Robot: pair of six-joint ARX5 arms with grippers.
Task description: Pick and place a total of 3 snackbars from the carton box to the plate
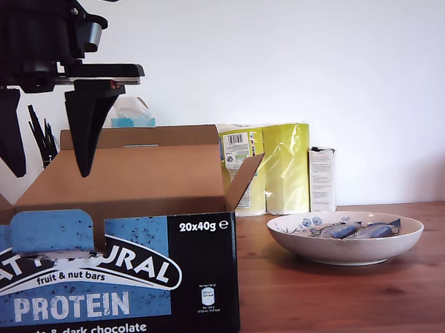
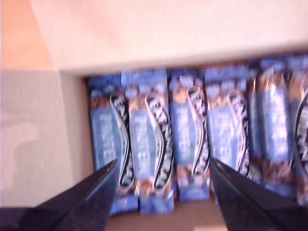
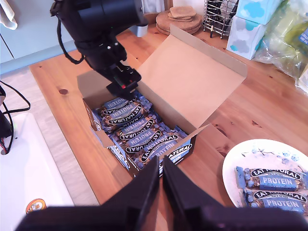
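The first claw (image 2: 161, 192), jaws spread, hangs over the brown cardboard carton box (image 3: 192, 77). Its shiny blue-wrapped snackbars (image 2: 149, 144) look light and slippery; gripping across the narrow middle seems best. The second claw (image 3: 161, 180) is closed, empty.

The carton box (image 1: 115, 236) fills the lower left of the exterior view — brown cardboard with its flaps standing open, its front printed blue and black with white "PROTEIN" and "20x40g". Inside it a row of snackbars (image 2: 144, 154) lies side by side, shiny blue wrappers, lettering up. At the lower right of that view sits the plate (image 1: 346, 248) — off-white, speckled, shallow, with blue flowers inside — holding two bars (image 3: 270, 188) laid parallel, touching.
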